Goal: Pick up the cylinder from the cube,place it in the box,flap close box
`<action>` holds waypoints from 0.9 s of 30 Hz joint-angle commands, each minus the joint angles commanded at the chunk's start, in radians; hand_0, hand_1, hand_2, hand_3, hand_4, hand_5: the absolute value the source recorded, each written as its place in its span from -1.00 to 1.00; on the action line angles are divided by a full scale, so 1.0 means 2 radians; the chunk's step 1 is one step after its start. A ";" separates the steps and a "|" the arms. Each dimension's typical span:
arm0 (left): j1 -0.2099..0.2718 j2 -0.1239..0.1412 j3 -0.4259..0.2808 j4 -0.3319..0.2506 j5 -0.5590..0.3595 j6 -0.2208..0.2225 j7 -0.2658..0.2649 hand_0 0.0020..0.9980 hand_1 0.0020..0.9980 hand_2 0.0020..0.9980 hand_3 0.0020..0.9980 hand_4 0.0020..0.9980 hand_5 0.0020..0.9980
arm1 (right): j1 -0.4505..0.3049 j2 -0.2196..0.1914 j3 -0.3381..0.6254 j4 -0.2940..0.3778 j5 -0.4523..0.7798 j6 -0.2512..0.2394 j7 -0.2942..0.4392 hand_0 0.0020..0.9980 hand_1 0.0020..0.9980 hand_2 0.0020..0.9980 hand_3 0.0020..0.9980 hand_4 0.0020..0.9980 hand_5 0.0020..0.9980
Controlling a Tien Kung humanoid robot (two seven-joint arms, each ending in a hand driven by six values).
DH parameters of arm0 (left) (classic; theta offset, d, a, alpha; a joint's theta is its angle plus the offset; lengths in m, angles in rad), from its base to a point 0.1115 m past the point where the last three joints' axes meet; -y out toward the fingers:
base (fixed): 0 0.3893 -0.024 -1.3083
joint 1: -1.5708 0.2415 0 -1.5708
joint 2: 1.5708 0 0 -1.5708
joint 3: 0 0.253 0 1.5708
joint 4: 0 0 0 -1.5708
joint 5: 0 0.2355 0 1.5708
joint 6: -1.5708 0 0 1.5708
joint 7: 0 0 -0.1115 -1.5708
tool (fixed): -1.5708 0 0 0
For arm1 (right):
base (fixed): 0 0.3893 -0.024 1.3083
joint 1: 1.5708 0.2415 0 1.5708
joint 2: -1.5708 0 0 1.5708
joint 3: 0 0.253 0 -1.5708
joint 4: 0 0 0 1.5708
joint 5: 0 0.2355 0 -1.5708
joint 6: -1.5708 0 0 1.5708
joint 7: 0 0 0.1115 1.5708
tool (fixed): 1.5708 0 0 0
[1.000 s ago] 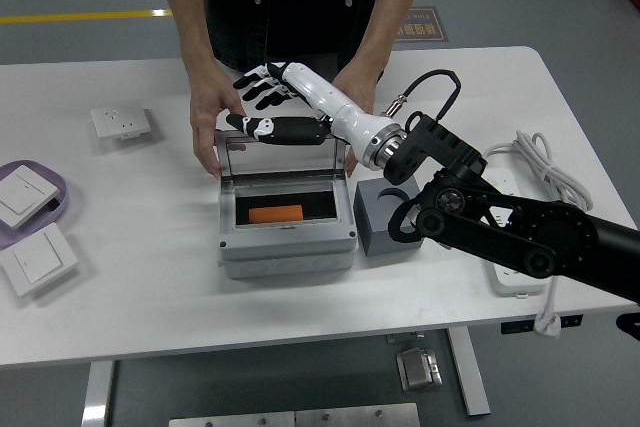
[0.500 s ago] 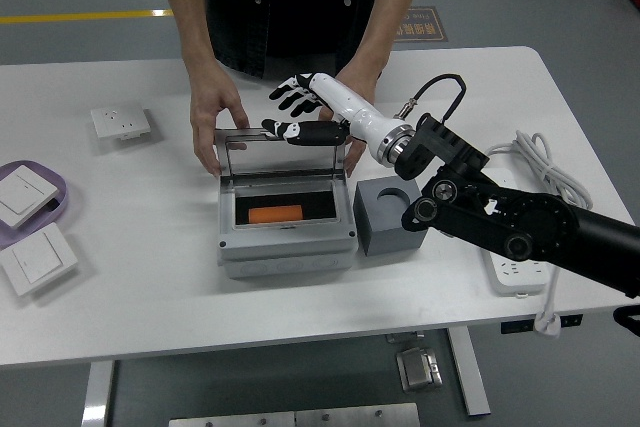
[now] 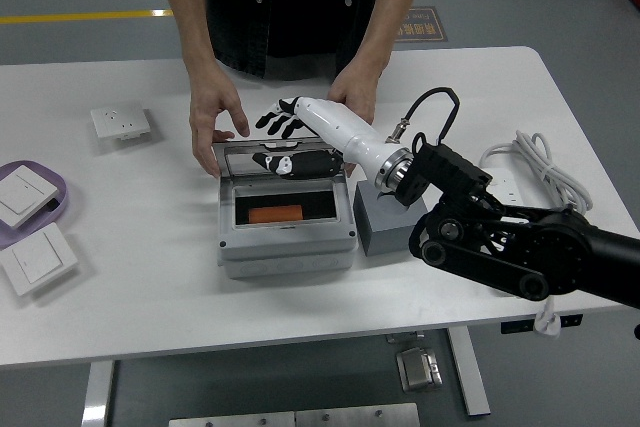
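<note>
From my remote station, no lettering reads clearly. A dark rectangular floor sign (image 3: 418, 25) behind the white table (image 3: 120, 277) bears orange markings too small to make out; I see no legible labels, brands or numbers elsewhere.

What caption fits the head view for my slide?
Robot's right hand on the open box lid, orange cylinder inside, person's hands steadying it.

A white wall socket (image 3: 120, 124) lay far left on the table (image 3: 150, 277). Two switch plates (image 3: 38, 260) sat nearby, one on a purple tray (image 3: 55, 185). A white power strip (image 3: 515, 272), partly hidden, and its cable (image 3: 545, 177) lay right.
</note>
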 joint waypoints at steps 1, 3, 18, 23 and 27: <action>0.000 0.000 0.000 0.000 0.000 0.000 0.000 0.29 0.24 0.04 0.27 0.44 -0.34 | -0.003 -0.001 0.000 0.004 -0.002 0.000 0.000 0.27 0.14 0.25 0.34 0.43 -0.08; 0.001 0.000 0.000 0.000 0.000 0.000 0.000 0.29 0.24 0.04 0.27 0.44 -0.34 | -0.007 -0.002 0.002 0.011 -0.006 -0.001 -0.001 0.27 0.14 0.25 0.34 0.43 -0.08; 0.003 -0.002 0.002 0.001 -0.003 0.002 -0.001 0.27 0.23 0.05 0.27 0.44 -0.36 | -0.062 -0.011 0.021 0.020 0.001 -0.001 -0.001 0.12 0.10 0.24 0.32 0.40 -0.08; 0.004 -0.003 -0.013 0.007 0.008 -0.005 0.006 0.27 0.23 0.05 0.27 0.44 -0.37 | -0.100 -0.025 0.073 0.051 -0.006 -0.005 0.000 0.12 0.10 0.24 0.32 0.38 -0.11; 0.008 -0.004 -0.021 0.012 0.014 -0.010 0.011 0.27 0.23 0.05 0.27 0.44 -0.37 | -0.139 -0.043 0.127 0.086 0.002 -0.017 0.010 0.12 0.10 0.24 0.32 0.38 -0.11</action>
